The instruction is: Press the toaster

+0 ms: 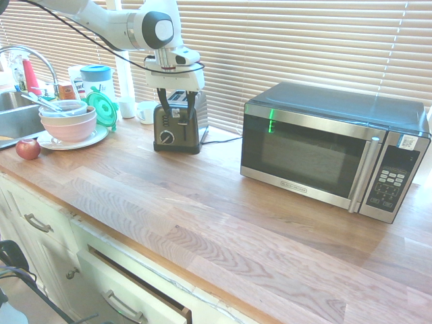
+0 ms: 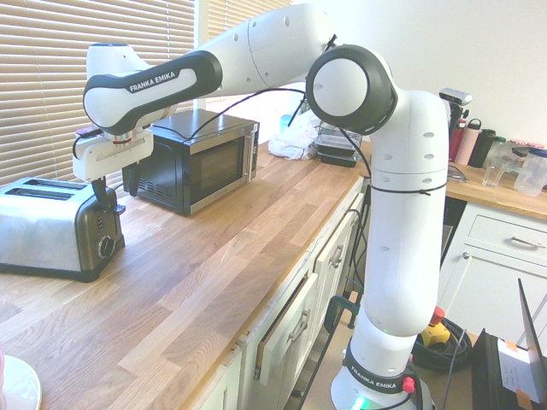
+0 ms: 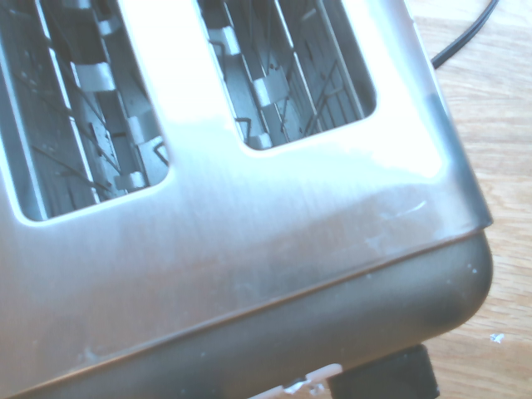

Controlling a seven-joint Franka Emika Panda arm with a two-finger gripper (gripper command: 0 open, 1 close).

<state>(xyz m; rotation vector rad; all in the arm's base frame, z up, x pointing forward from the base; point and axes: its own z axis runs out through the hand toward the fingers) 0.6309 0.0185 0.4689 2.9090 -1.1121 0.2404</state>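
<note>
— Where is the toaster now?

— It stands on the wooden worktop, in front of the window blinds, between the microwave and the stack of bowls on a plate beside the sink. Its end with the round dial and the black lever faces the worktop's front edge.

— And your gripper?

— My gripper points straight down, just above that end of the toaster. My two fingers are spread wide and hold nothing. They hang to either side of the lever end, but I cannot say surely whether they touch the steel.

— What does your wrist camera see?

— The two slots from above, with wire racks inside, and the lever at the lower edge.

— Anything else near?

— A red apple lies in front of the plate.
</note>
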